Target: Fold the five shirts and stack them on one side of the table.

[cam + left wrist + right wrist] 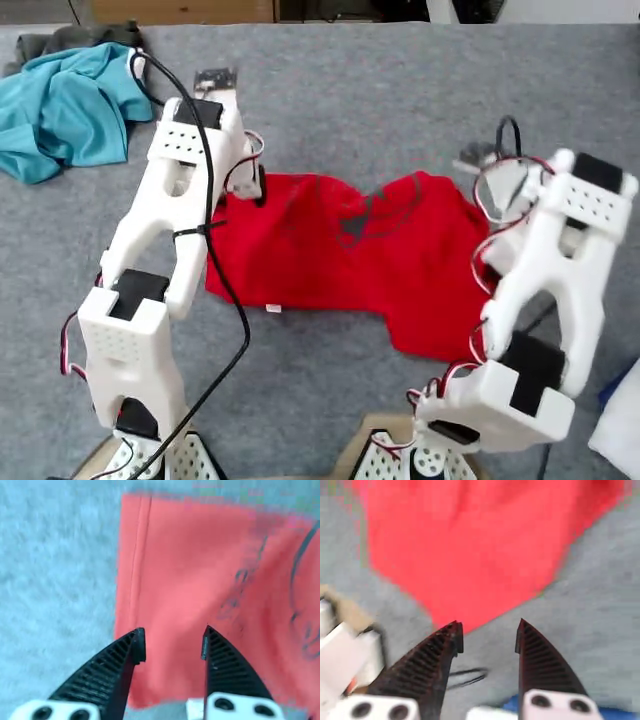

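**Both grippers part open, one red shirt between them: plenty of room for a bad grab**

The red shirt (370,260) lies rumpled in the middle of the grey table (400,90), with one arm at each end of it. The left gripper (172,642) hangs part open and empty over the shirt's hemmed side edge. One finger sits about over the hem and the other over the red cloth. The right gripper (487,635) is just as far open and just as empty. It is over bare table, just off the shirt's edge (470,540).

The right side worries me most. If that gripper closes where it hangs, I'd expect it to catch nothing, or only a thin lip that slips out on the lift. On the left, a shallow bite could take only the top layer, and the fold would come out crooked. If the two arms pull unevenly, the whole shirt could drag across the table instead of folding.

The black cable (222,270) along the left arm hangs close to the shirt's edge and might snag it. The teal shirt (65,105) lies heaped at the far corner, well apart and not yet folded.
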Controlling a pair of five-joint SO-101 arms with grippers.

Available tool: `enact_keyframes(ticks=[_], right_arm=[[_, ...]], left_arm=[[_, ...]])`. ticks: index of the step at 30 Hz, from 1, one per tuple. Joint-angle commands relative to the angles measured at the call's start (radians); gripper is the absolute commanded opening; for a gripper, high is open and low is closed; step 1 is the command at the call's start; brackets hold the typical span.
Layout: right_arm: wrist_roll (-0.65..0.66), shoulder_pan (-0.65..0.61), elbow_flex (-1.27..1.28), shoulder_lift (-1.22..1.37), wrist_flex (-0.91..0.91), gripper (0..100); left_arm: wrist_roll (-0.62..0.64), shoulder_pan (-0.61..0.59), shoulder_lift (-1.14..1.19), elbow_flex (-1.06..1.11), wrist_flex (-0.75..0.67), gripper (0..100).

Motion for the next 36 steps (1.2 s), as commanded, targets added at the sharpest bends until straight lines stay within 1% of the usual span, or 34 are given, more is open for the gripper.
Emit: enact_keyframes(ticks=[1,5,9,12,14,16,18,21,33,36], right_arm=[[-0.094,-0.096,-0.177,0.047,-0.077,18.8],[-0.218,-0.196,-0.452,0.24,-0.086,18.8],[-0.361,-0.243,-0.811,0.521,-0.064,18.8],[-0.43,-0.257,-1.093,0.734,0.017,18.8],[-0.454,-0.262,-1.27,0.858,0.098,18.8],[-0.482,-0.268,-1.399,0.963,0.12,18.8],[-0.505,-0.271,-1.442,1.018,0.12,18.8],[-0.509,-0.305,-1.435,1.058,0.12,18.8],[-0.526,-0.348,-1.429,1.102,0.114,18.5],[-0.526,-0.354,-1.431,1.136,0.114,12.0]], left_arm=[[0.071,-0.003,-0.007,-0.046,-0.097,20],[0.124,-0.006,0.033,-0.046,-0.184,20],[0.17,-0.012,0.119,-0.048,-0.278,20],[0.198,-0.032,0.174,-0.048,-0.324,20],[0.204,-0.048,0.194,-0.049,-0.328,20],[0.204,-0.061,0.211,-0.058,-0.324,20],[0.204,-0.072,0.22,-0.064,-0.321,20],[0.201,-0.077,0.226,-0.069,-0.321,20],[0.204,-0.071,0.229,-0.06,-0.321,20],[0.204,-0.072,0.237,-0.063,-0.322,20]])
